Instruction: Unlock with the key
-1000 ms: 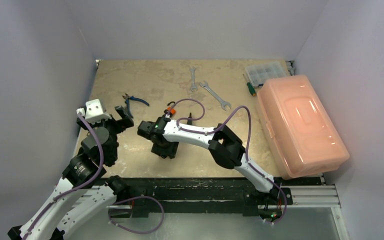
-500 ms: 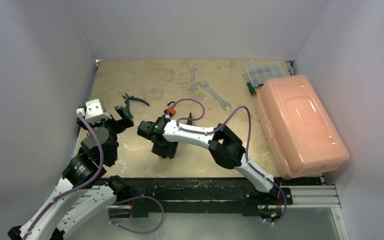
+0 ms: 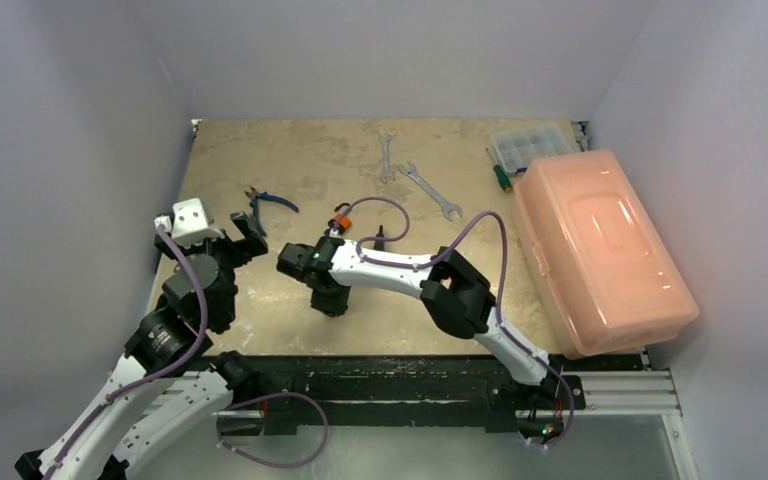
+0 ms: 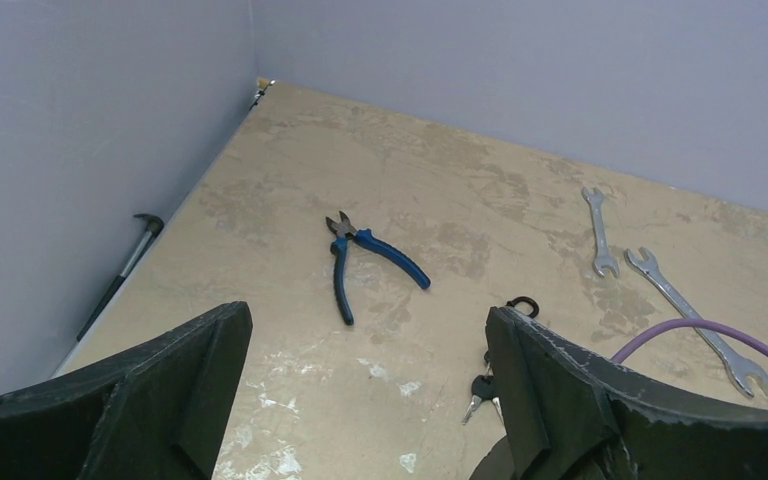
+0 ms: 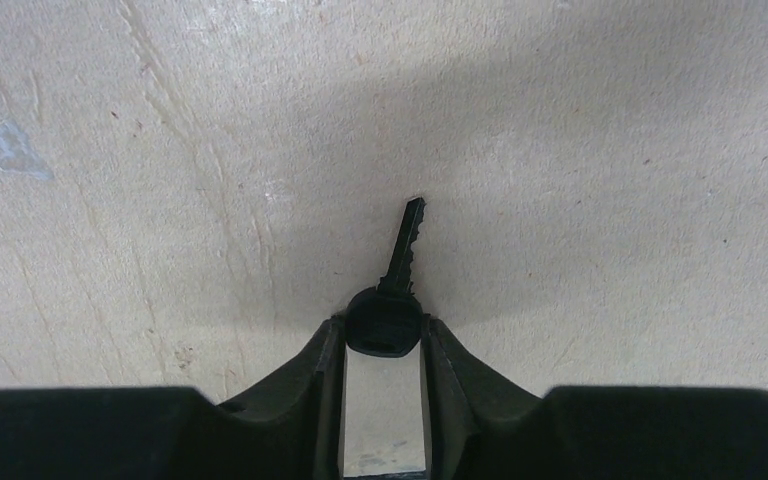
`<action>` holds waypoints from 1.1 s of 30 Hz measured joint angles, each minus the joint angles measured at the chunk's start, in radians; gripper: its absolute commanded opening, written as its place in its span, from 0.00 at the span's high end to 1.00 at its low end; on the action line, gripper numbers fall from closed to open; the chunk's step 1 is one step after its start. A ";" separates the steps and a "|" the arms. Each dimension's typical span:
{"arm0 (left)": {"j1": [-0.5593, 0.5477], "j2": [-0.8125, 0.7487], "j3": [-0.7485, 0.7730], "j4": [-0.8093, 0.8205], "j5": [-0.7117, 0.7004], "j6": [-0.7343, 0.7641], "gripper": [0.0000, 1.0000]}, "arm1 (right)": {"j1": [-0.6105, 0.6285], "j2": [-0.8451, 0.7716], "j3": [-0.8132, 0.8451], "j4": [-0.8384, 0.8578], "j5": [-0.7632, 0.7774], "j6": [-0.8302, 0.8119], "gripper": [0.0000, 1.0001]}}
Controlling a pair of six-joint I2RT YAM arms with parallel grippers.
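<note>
The right arm is reaching left across its own base, elbow bent and wrist tipped straight down, so the right gripper (image 3: 328, 300) is pointing at the scuffed, mottled beige table (image 3: 290, 160). Its black fingers are pinching the key (image 5: 384, 312) by the rounded black head, with the thin toothed blade jutting forward just above the tabletop. The left arm is sitting folded and raised, its left gripper (image 4: 368, 315) gaping wide with nothing in it, facing blue-handled pliers (image 4: 344, 238) lying flat.
</note>
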 measured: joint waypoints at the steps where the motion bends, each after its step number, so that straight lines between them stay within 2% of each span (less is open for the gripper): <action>1: -0.002 0.000 0.000 0.000 0.000 0.001 0.07 | -0.002 0.000 -0.002 0.003 0.000 -0.005 0.78; 4: -0.004 0.000 0.000 0.000 0.000 0.003 0.07 | -0.003 -0.005 -0.008 0.011 -0.001 -0.022 0.89; 8: -0.006 0.000 0.000 0.000 0.001 0.010 0.09 | -0.003 -0.023 -0.039 0.043 -0.001 -0.044 0.97; 16: -0.013 -0.018 -0.020 0.026 0.073 0.029 0.09 | -0.005 -0.128 -0.211 0.217 0.035 -0.072 0.99; 22: -0.013 -0.024 -0.021 0.043 0.148 0.037 0.09 | -0.013 -0.285 -0.344 0.339 0.087 -0.072 1.00; 28: -0.013 -0.043 -0.016 0.035 0.206 0.037 0.09 | -0.028 -0.452 -0.393 0.441 0.111 -0.076 1.00; 33: -0.013 -0.039 0.046 -0.005 0.266 0.037 0.09 | -0.041 -0.539 -0.399 0.486 0.131 -0.090 1.00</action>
